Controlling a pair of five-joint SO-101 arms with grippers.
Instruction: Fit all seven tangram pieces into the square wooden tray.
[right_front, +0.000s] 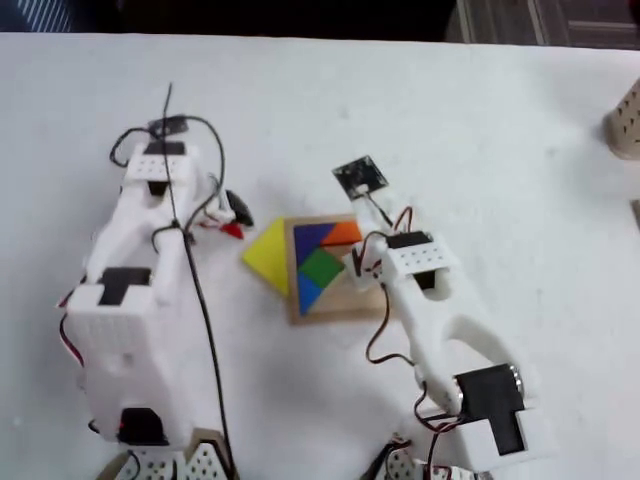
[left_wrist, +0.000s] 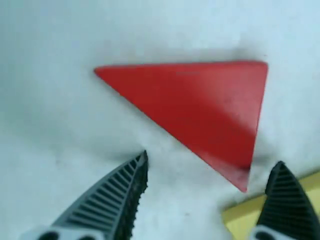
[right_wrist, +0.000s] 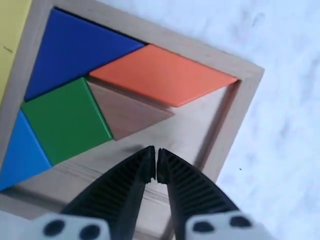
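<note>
Fingers (left_wrist: 120, 200) of the left gripper (left_wrist: 212, 161) stand wide over the red triangle (left_wrist: 210, 100) on the table (right_front: 500, 120) left of the tray (right_wrist: 235, 115), those of the right gripper (right_wrist: 156, 152) pinched together above the tray; pick-up appears in hand, requiring descent and closure on the triangle's edges.

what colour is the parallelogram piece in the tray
Orange; the parallelogram shows best in the right wrist view.

White tabletop (right_front: 480, 120), and 3 things lie flat near its middle: a square wooden tray (right_front: 330, 308), a large yellow triangle piece (right_front: 268, 255) pressed against the tray's outer edge, and a red triangle piece (left_wrist: 200, 107) just beside the yellow one's corner. A beige perforated block (right_front: 625, 125) sits at the high view's right edge.
</note>
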